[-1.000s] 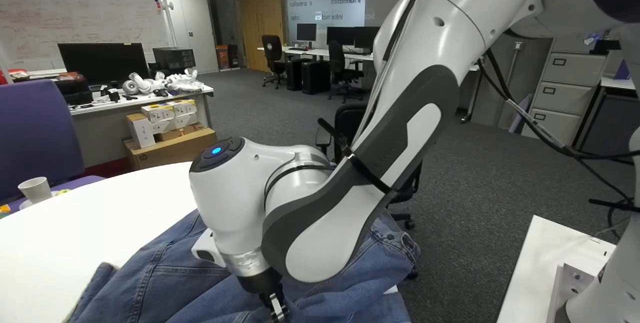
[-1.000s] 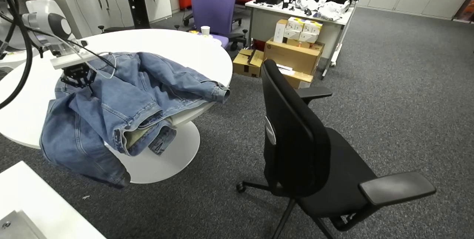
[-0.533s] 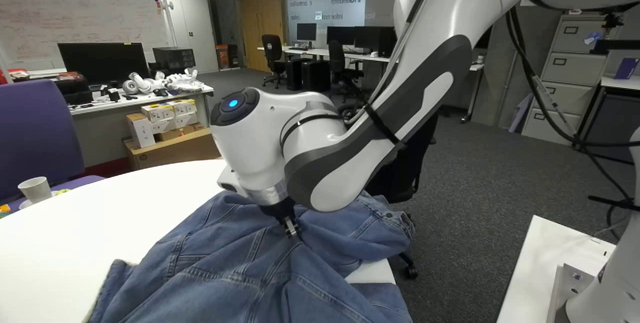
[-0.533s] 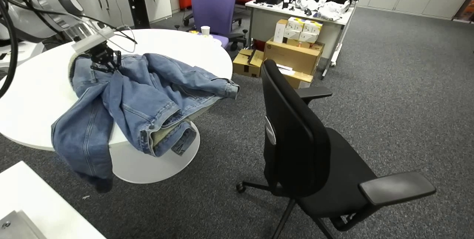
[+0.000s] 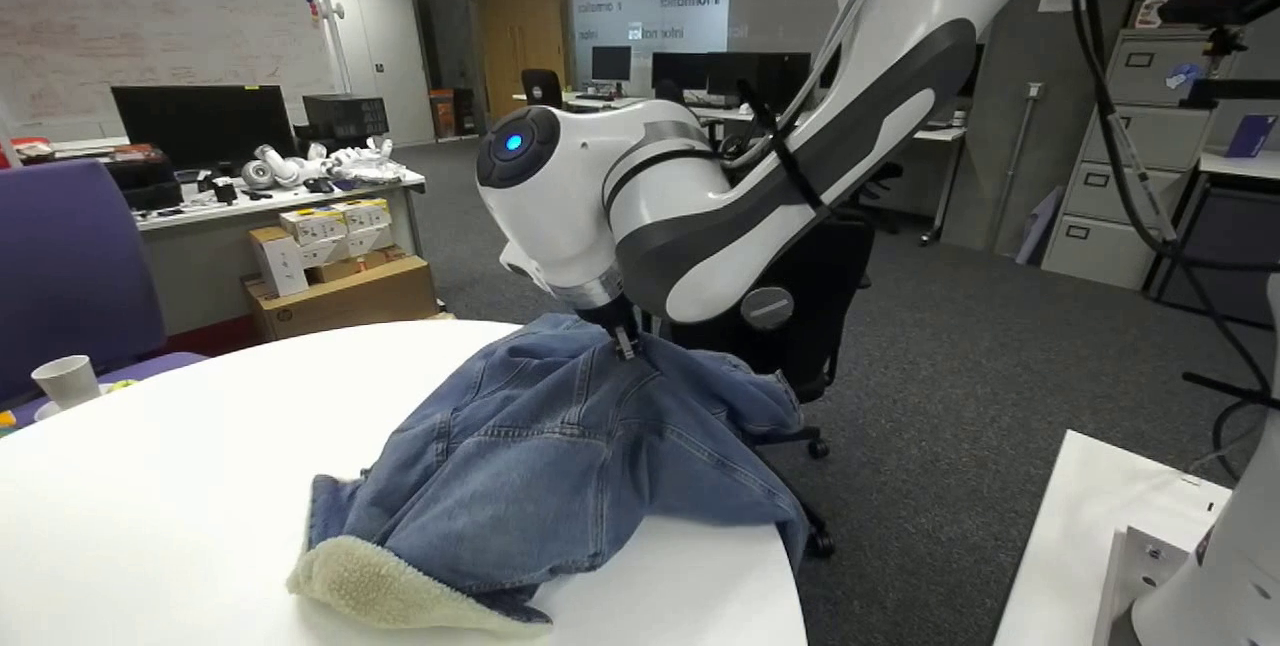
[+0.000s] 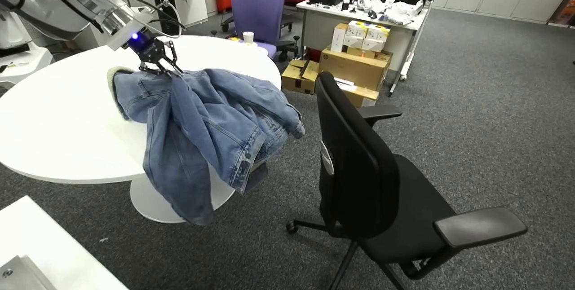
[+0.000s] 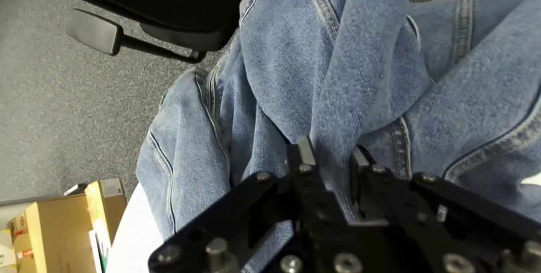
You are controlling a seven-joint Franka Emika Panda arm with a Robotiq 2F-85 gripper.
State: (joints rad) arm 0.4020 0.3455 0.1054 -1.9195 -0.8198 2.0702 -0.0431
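Round white surface [image 5: 200, 486], disc-shaped base [image 6: 155, 200] below. Rumpled blue denim jacket [image 5: 540, 456] lies partly on it, pale fleece lining [image 5: 375, 584] touching the top; one sleeve [image 6: 182, 177] hangs over the edge.

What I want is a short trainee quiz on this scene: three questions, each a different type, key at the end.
1. What is pinched in the gripper?
A) a power cable
B) a paper cup
C) a fold of the denim jacket

2. True or false: part of the jacket hangs past the edge of the round white table.

3. What colour is the fleecy lining that shows along one edge of the jacket?

Key:
1. C; the cloth runs between the two fingers in the wrist view.
2. True; both exterior views show it.
3. Cream.
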